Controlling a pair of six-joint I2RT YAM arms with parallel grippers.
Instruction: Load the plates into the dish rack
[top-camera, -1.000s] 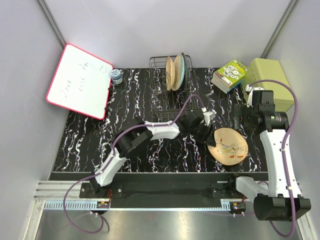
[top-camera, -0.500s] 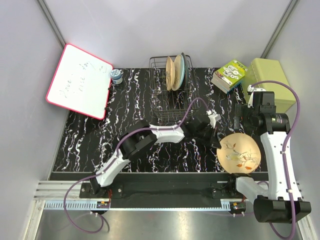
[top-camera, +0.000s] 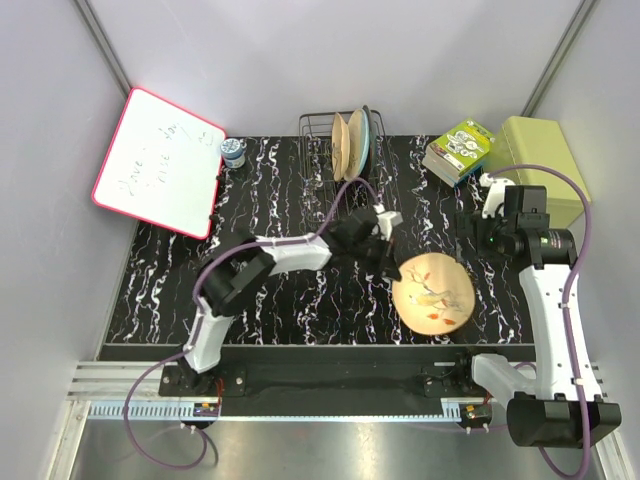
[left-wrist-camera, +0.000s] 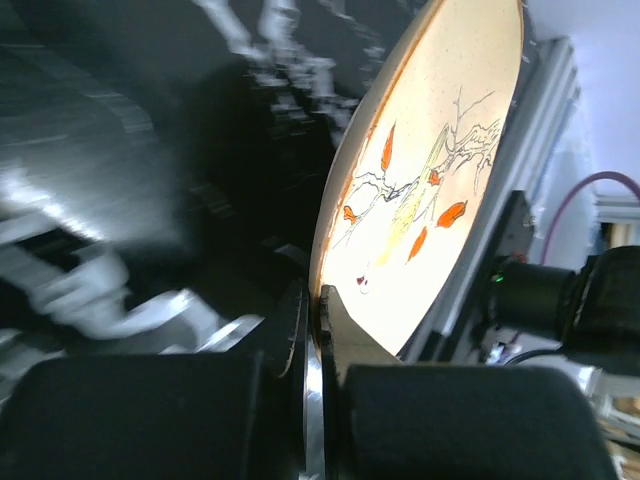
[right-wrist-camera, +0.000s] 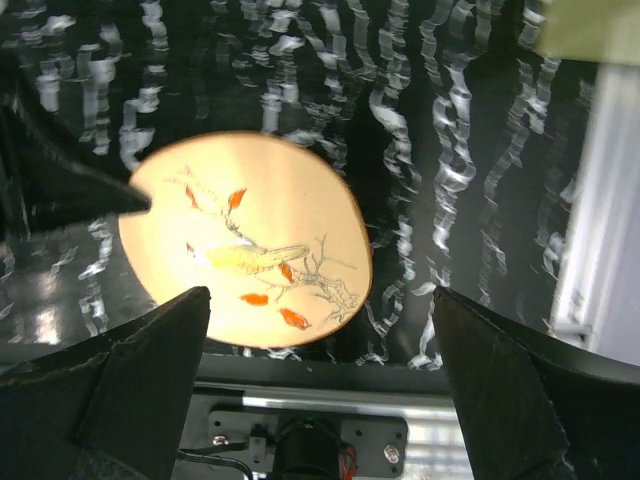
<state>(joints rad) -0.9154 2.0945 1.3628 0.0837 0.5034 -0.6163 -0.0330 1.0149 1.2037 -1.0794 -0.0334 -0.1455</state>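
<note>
An orange-tan plate (top-camera: 432, 293) with a branch drawing faces up over the table's right half. My left gripper (top-camera: 386, 262) is shut on its left rim. In the left wrist view the plate (left-wrist-camera: 430, 170) runs up from the pinching jaws of the left gripper (left-wrist-camera: 318, 300). My right gripper (top-camera: 480, 220) hangs open above and to the right of it, and the plate (right-wrist-camera: 250, 240) shows below its spread fingers (right-wrist-camera: 150, 350). The dish rack (top-camera: 322, 205) stands at the back centre with three plates upright in it: tan (top-camera: 341, 147), beige and blue (top-camera: 356, 140), dark (top-camera: 369, 135).
A red-framed whiteboard (top-camera: 158, 162) leans at the back left beside a small tin (top-camera: 233, 151). A colourful book (top-camera: 458, 150) and a green box (top-camera: 545, 160) sit at the back right. A metal rail (top-camera: 330, 408) runs along the near edge.
My left gripper has pushed the plate briefly right, then shut on its rim and drawn it back leftward toward the table's middle. The right arm has shifted only slightly.
</note>
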